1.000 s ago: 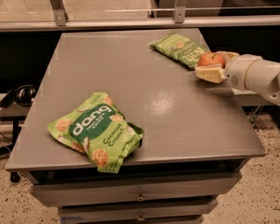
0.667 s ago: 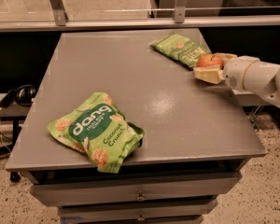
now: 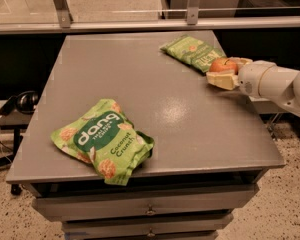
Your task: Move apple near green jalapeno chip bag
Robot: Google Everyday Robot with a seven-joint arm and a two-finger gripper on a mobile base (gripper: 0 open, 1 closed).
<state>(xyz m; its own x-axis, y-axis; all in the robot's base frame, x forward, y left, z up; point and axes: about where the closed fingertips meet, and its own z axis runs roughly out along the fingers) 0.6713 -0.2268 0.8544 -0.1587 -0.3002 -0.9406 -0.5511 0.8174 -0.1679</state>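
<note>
The small red-orange apple sits between the cream fingers of my gripper at the table's right side, just off the near right end of the green jalapeno chip bag. The bag lies flat at the back right of the grey table. The gripper comes in from the right on a white arm and is opening around the apple. The apple is right beside the bag's near corner; I cannot tell whether it rests on the table.
A bigger puffy green "dang Coconut Crunch" bag lies at the table's front left. Drawers are below the tabletop. A glass railing runs behind the table. Headphones lie on a low surface at the left.
</note>
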